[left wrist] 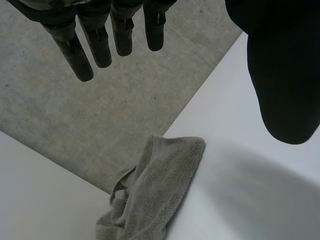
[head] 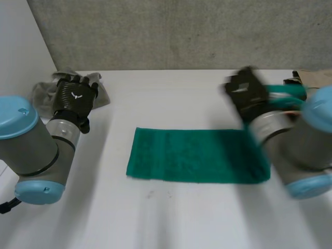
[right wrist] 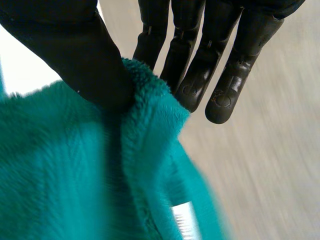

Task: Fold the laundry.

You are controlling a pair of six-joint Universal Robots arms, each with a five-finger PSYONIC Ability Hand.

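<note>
- Right wrist view had the black right hand [right wrist: 75, 45] clamped on an edge of the teal-green terry towel [head: 192, 155], with the thumb in front of the pile and straight fingers behind it. The bite looked shallow, so a quick pull could have let the cloth slip free.
- Most of that towel lay flat as a long strip at centre frame on the white table [head: 171, 218]. Hauling one end alone might have skewed or bunched it instead of folding it cleanly.
- At upper left, the black left hand [head: 77, 98] held nothing, its fingers straight and its thumb apart. It hovered over a crumpled grey terry towel [left wrist: 155, 195], so nothing pinned the green strip.
- The grey right arm [head: 301, 150] covered the strip's right end. I could not tell which corner was gripped.
</note>
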